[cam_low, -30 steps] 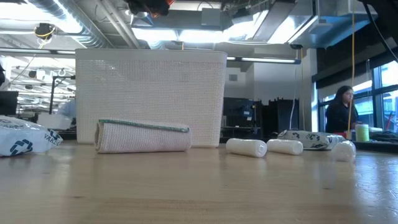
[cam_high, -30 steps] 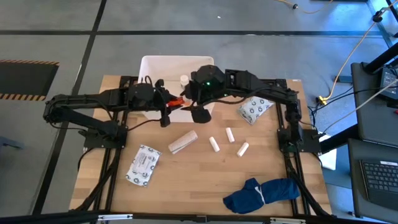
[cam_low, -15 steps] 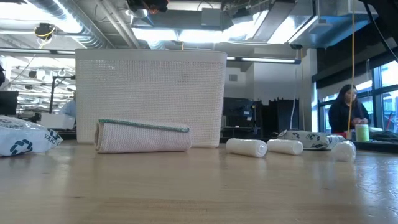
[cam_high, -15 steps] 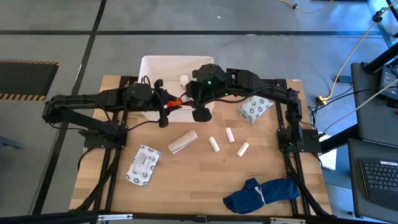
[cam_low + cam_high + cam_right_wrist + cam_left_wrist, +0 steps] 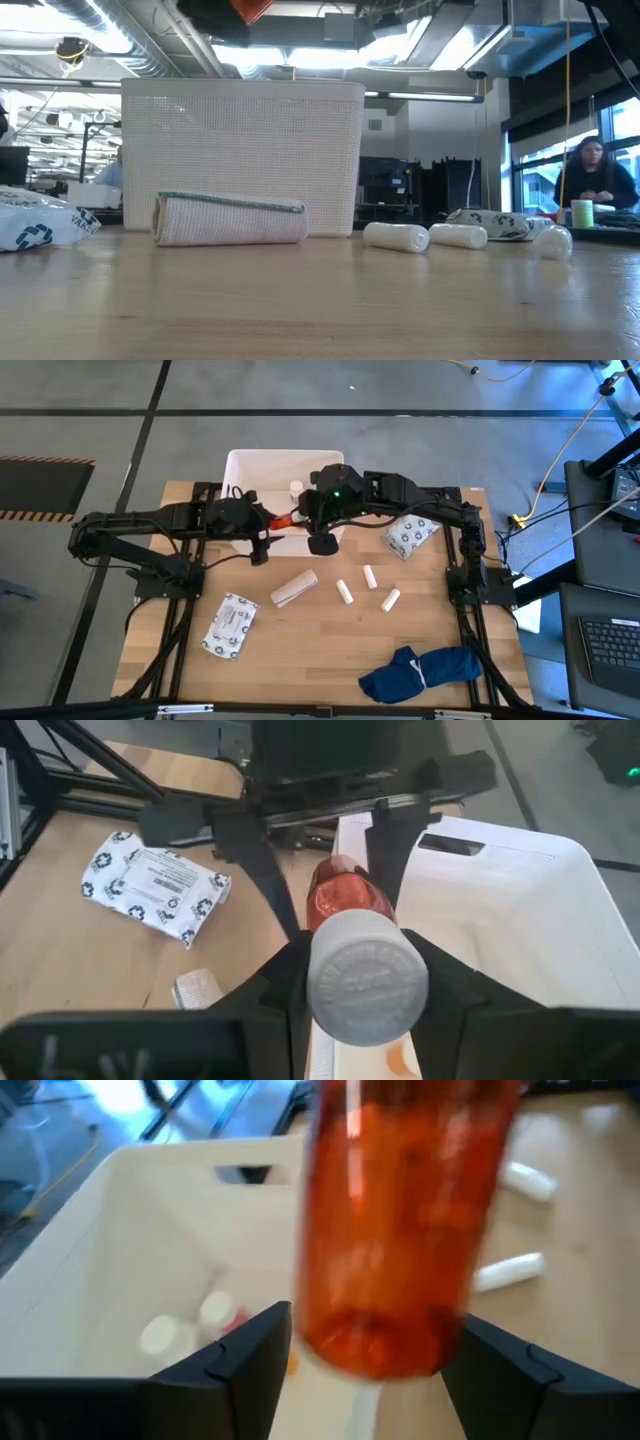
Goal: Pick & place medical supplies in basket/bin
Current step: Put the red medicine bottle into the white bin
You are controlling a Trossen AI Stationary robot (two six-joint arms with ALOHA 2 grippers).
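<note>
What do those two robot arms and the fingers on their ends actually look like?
Both arms are black, built from slim jointed segments with thin cables running along them. The right arm shows a small green light near its wrist. The left gripper and right gripper each end in two flat, dark, angular fingers.

The tub point(image 5: 240, 465) stood at the far middle of the table point(image 5: 330, 650), with a vial point(image 5: 296, 488) and other small supplies inside. Over its near rim the left hand point(image 5: 272, 527) and right hand point(image 5: 313, 532) met from either side, the right clamped on one bottle point(image 5: 283, 520) and the left letting go of it. In front of the tub lay the bandage roll point(image 5: 294, 587), then three cylinders point(image 5: 344, 592) to its right. One packet point(image 5: 231, 625) lay near-left, another packet point(image 5: 410, 535) right of the tub, and the cloth bundle point(image 5: 420, 671) at the near right.
</note>
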